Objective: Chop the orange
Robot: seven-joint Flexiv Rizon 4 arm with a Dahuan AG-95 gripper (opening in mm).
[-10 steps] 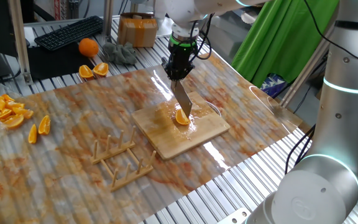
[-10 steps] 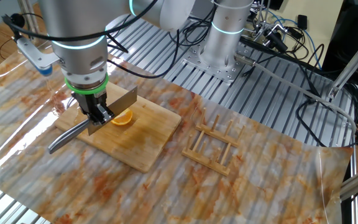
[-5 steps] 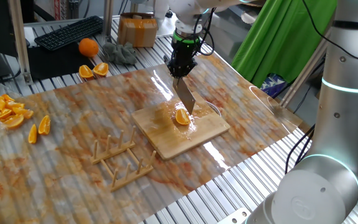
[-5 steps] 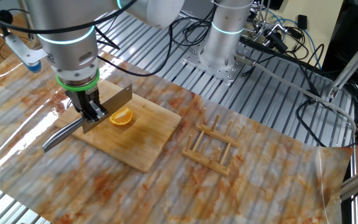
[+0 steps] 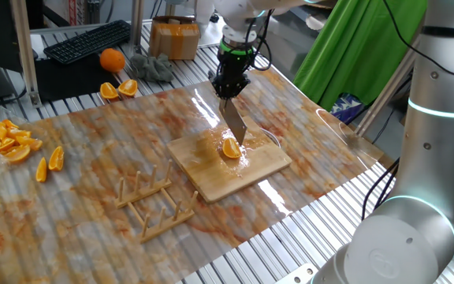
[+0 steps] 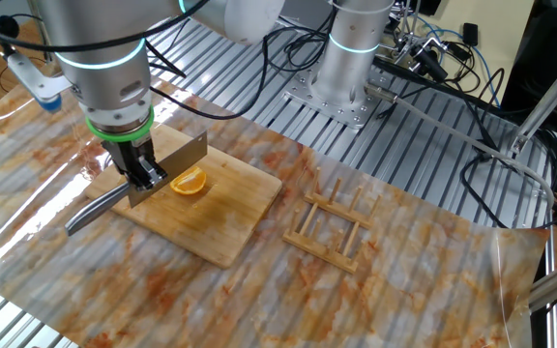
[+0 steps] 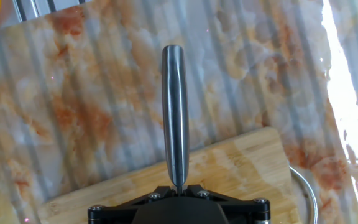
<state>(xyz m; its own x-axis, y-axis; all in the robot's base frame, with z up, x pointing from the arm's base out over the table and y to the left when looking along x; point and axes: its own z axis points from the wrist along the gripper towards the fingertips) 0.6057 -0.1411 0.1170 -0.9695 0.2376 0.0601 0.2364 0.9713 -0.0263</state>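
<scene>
A small crescent orange piece (image 5: 231, 148) lies on the wooden board (image 5: 211, 177); it also shows in the other fixed view (image 6: 189, 182) on the board (image 6: 211, 227). My gripper (image 5: 230, 89) is shut on a steel knife (image 5: 234, 125) and holds the blade just above and behind the orange. In the other fixed view the gripper (image 6: 143, 177) holds the knife (image 6: 177, 158) with its handle sticking out to the left. In the hand view the gripper (image 7: 177, 188) clamps the knife, whose handle (image 7: 174, 112) points away; the orange is hidden there.
A wooden rack (image 5: 154, 201) stands left of the board. A heap of orange wedges (image 5: 5, 140), two loose wedges (image 5: 48, 164), two halves (image 5: 118, 89) and a whole orange (image 5: 112, 59) lie at the far left. A keyboard (image 5: 85, 39) is behind.
The gripper with the knife moved slightly back off the orange between one second and half a second ago. Since then nothing has moved.
</scene>
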